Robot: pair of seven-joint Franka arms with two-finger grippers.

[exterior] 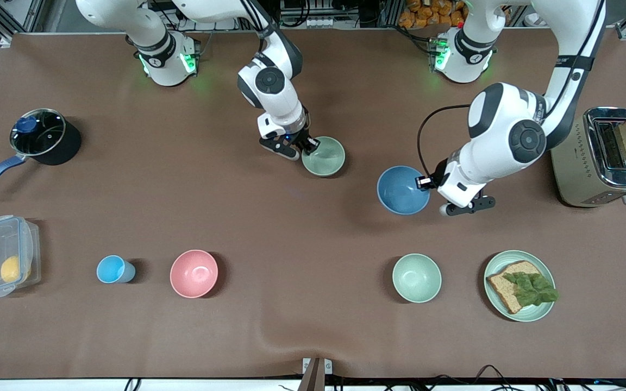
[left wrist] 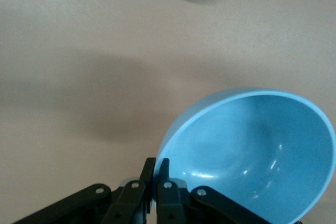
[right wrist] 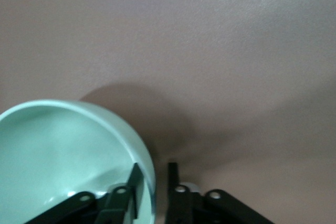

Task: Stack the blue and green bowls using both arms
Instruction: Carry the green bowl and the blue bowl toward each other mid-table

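Observation:
The blue bowl [exterior: 402, 190] is near the table's middle, toward the left arm's end. My left gripper [exterior: 426, 183] is shut on its rim at the side toward the toaster. In the left wrist view the bowl [left wrist: 252, 150] hangs tilted from the gripper [left wrist: 156, 169]. The green bowl [exterior: 324, 156] sits on the table, farther from the front camera and toward the right arm's end. My right gripper [exterior: 308, 144] straddles its rim. In the right wrist view the gripper [right wrist: 155, 174] has one finger inside the bowl [right wrist: 58, 150] and one outside, with a gap left at the outer finger.
A paler mint bowl [exterior: 416, 277], a plate with bread and lettuce [exterior: 519, 285], a pink bowl [exterior: 194, 273] and a light-blue cup [exterior: 113, 269] stand in a row nearer the front camera. A toaster [exterior: 603, 157], a pot [exterior: 41, 136] and a plastic box [exterior: 3, 263] stand at the table's ends.

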